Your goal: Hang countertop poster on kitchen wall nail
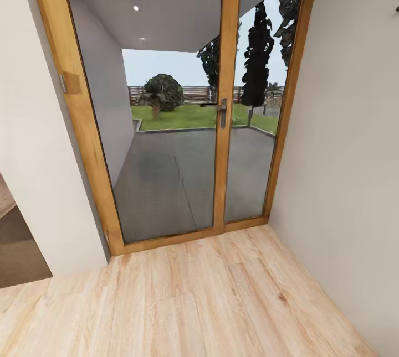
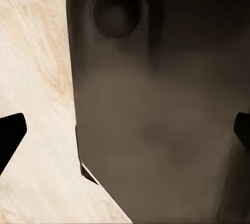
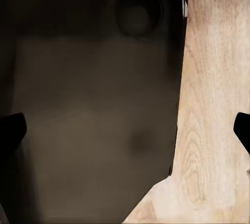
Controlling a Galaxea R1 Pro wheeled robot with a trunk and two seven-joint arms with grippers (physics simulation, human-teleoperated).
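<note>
Robot facing a glazed double door, grippers spread and holding nothing

The head view shows a wood-framed glass door [image 1: 221, 97] with a metal handle [image 1: 222, 112], off-white walls [image 1: 343, 141] either side and pale wood floor [image 1: 194, 301] below. The left gripper [image 2: 125, 133] and the right gripper [image 3: 125, 130] each have their dark fingertips set wide apart at the frame edges, nothing between them, above a dark robot body part [image 2: 156, 120] and floor. The poster's place cannot be told here
</note>
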